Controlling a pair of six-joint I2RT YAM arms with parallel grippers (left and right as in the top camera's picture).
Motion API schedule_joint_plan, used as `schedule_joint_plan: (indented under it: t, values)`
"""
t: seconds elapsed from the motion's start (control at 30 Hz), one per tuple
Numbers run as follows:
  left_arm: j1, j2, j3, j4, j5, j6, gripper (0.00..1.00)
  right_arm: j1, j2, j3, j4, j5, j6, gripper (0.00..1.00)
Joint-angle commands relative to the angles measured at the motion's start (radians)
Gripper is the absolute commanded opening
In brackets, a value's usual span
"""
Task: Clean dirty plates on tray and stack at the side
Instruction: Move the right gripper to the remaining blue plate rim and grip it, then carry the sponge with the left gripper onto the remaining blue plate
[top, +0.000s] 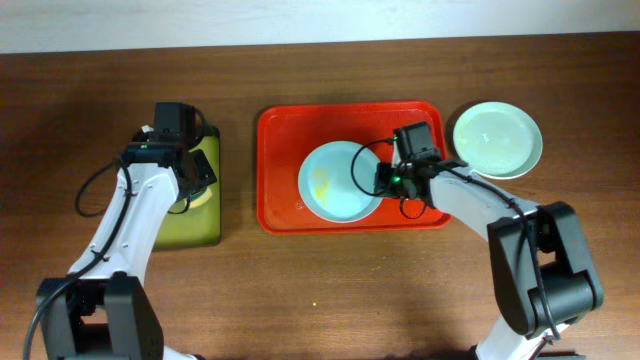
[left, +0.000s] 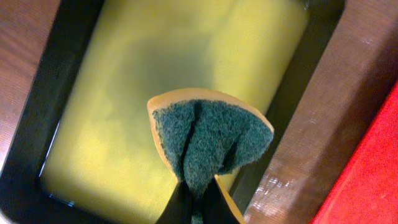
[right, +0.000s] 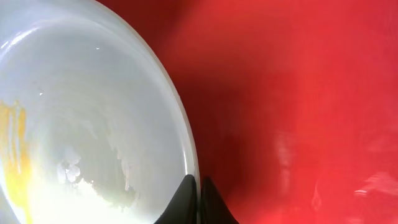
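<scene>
A pale blue-green plate (top: 338, 182) with a yellow smear (right: 15, 143) lies on the red tray (top: 280, 140). My right gripper (top: 383, 180) is shut on that plate's right rim; in the right wrist view the fingertips (right: 186, 193) pinch the plate (right: 93, 112) edge over the tray floor (right: 298, 93). A second pale plate (top: 497, 139) rests on the table just right of the tray. My left gripper (left: 198, 205) is shut on a folded green-and-yellow sponge (left: 208, 134), held over the small black-rimmed tray (left: 124, 74).
The black-rimmed tray with a yellow-green inside (top: 205, 225) sits left of the red tray, with a strip of wooden table (left: 323, 124) between them. The red tray's edge (left: 373, 180) shows at the left wrist view's right side.
</scene>
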Motion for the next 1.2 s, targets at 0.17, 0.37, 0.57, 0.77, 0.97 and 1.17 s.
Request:
schedule_joint_plan:
  t: [0.17,0.37,0.57,0.77,0.97,1.17]
  values:
    - [0.050,0.150,-0.003,0.208,0.008,-0.021,0.00,0.022,0.018,0.001,0.009,0.016,0.003,0.04]
    - [0.140,0.310,-0.003,0.239,0.028,-0.020,0.00,0.022,0.018,0.001,0.010,0.042,0.003,0.04]
    - [0.148,0.373,0.007,0.243,0.078,0.021,0.00,0.022,0.018,0.001,0.009,0.042,0.003,0.04]
    - [0.144,0.167,0.044,0.180,0.140,0.036,0.00,0.022,0.018,0.001,0.017,0.042,0.003,0.04]
    - [0.116,-0.025,0.044,0.126,0.279,0.049,0.00,0.022,0.018,0.002,0.022,0.042,0.004,0.04]
    - [-0.061,-0.021,0.039,0.077,0.351,0.104,0.00,-0.021,0.018,0.003,0.024,0.038,0.031,0.04]
